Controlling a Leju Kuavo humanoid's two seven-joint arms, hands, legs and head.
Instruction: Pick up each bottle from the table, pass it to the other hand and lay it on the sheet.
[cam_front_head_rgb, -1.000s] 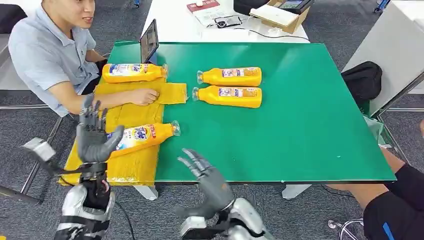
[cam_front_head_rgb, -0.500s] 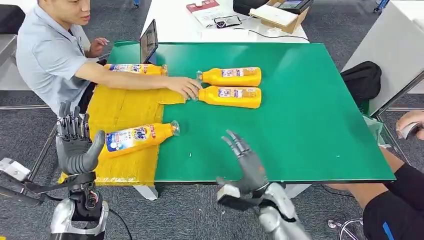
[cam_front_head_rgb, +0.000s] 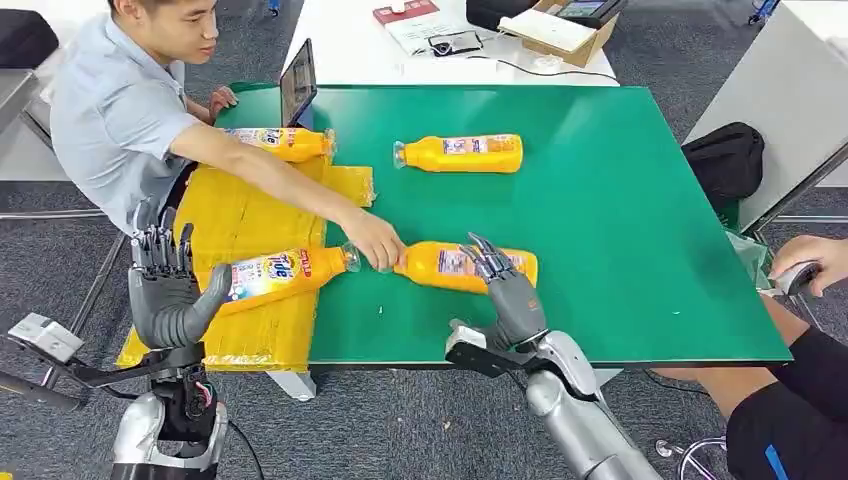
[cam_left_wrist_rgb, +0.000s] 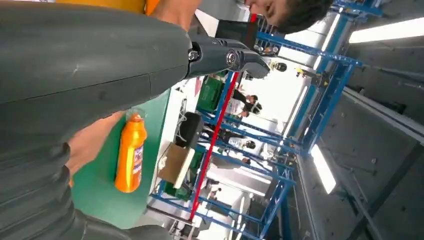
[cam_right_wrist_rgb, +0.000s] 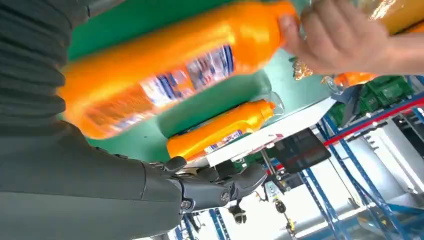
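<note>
An orange bottle (cam_front_head_rgb: 450, 265) lies on the green table (cam_front_head_rgb: 620, 200) near its front edge, and a person's hand (cam_front_head_rgb: 375, 241) holds its cap end. My right hand (cam_front_head_rgb: 505, 295) is open just in front of it, with its fingertips (cam_front_head_rgb: 485, 255) raised above the bottle's near side. In the right wrist view this bottle (cam_right_wrist_rgb: 165, 85) is close to the palm, with the person's hand (cam_right_wrist_rgb: 340, 40) at its neck. A second bottle (cam_front_head_rgb: 460, 153) lies farther back. Two more bottles (cam_front_head_rgb: 285, 272) (cam_front_head_rgb: 280, 143) lie on the yellow sheet (cam_front_head_rgb: 250, 215). My left hand (cam_front_head_rgb: 165, 290) is raised and open beside the sheet.
The seated person leans in from the left, arm stretched over the sheet. A tablet (cam_front_head_rgb: 298, 82) stands at the table's far left corner. Another person's hand (cam_front_head_rgb: 800, 260) is at the right edge, and a black bag (cam_front_head_rgb: 727, 160) sits on the floor to the right.
The person has pulled one bottle from the middle of the table to the front edge. My right hand has moved forward and right to it. My left hand has shifted slightly.
</note>
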